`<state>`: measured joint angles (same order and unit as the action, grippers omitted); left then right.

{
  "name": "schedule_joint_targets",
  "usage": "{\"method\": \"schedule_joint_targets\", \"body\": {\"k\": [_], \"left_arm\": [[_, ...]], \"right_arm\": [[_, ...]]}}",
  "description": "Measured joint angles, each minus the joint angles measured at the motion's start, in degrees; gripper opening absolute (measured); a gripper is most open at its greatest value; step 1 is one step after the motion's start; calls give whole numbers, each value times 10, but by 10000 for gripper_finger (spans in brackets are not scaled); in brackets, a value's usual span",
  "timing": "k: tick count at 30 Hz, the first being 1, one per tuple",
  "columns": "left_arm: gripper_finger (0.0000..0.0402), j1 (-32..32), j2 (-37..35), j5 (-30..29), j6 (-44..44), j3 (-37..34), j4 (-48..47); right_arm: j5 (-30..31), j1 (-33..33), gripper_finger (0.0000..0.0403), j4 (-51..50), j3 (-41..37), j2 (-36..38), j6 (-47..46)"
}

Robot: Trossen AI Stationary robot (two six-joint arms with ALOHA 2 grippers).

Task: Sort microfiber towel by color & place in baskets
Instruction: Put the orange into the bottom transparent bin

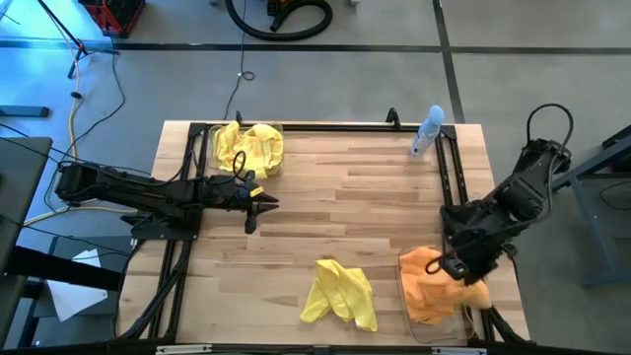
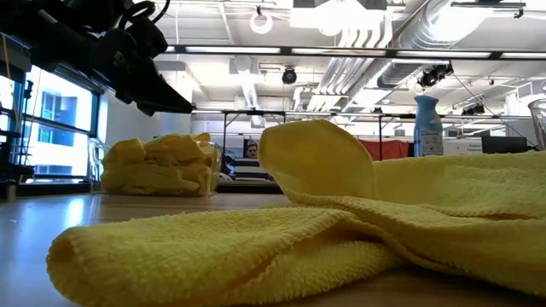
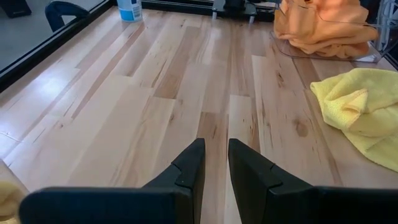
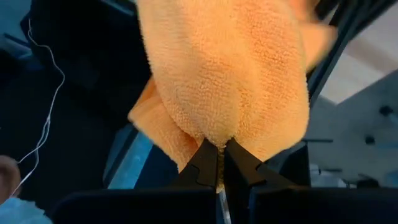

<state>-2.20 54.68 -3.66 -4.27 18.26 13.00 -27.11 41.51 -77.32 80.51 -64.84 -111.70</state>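
Note:
Several yellow towels fill the clear basket (image 1: 279, 166) at the far left, seen too in the low view (image 2: 158, 166). One yellow towel (image 1: 340, 293) lies crumpled on the table near the near edge (image 3: 360, 109). Orange towels (image 1: 426, 286) sit in the clear basket (image 1: 403, 296) at the near right (image 3: 323, 28). My right gripper (image 1: 463, 268) is above that basket's right side, shut on an orange towel (image 4: 224, 74). My left gripper (image 3: 214, 158) hovers over bare wood at the left (image 1: 261, 205), its fingers a narrow gap apart and holding nothing. My right gripper pinches a bunched fold of the orange towel (image 4: 217, 134) between its two fingertips (image 4: 202, 162), several layers gathered together. The cloth hangs from the fingers, lifted, with a loose end (image 1: 476, 294) by the basket's right side.
A pale blue spray bottle (image 1: 427, 133) stands at the far right of the table (image 3: 129, 9). Black metal arm frames (image 1: 177, 256) run along the left and right sides. Bare wood lies in the table's middle (image 1: 345, 197).

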Motion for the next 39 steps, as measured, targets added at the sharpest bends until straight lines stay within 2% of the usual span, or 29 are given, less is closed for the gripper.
{"method": "schedule_joint_targets", "body": {"k": [4, 6, 12, 15, 20, 27, 39], "left_arm": [[60, 0, 0, 0, 0, 0, 0], [60, 0, 0, -1, 0, 0, 0], [60, 0, 0, -2, 0, 0, -2], [60, 0, 0, -2, 0, 0, -13], [60, 0, 0, -2, 0, 0, -22], [60, 0, 0, -2, 0, 0, -24], [60, 0, 0, -2, -1, 0, -25]], "right_arm": [[2, 31, 0, 12, 0, -7, -60], [26, 39, 0, 7, 0, -10, -64], [213, 45, 0, -76, 0, -31, -29], [252, 45, 0, -134, 0, -52, -59], [244, 46, 0, -55, -42, -86, -77], [147, 46, 0, 90, -127, -141, -62], [153, 45, 0, 326, -335, -161, -82]]}}
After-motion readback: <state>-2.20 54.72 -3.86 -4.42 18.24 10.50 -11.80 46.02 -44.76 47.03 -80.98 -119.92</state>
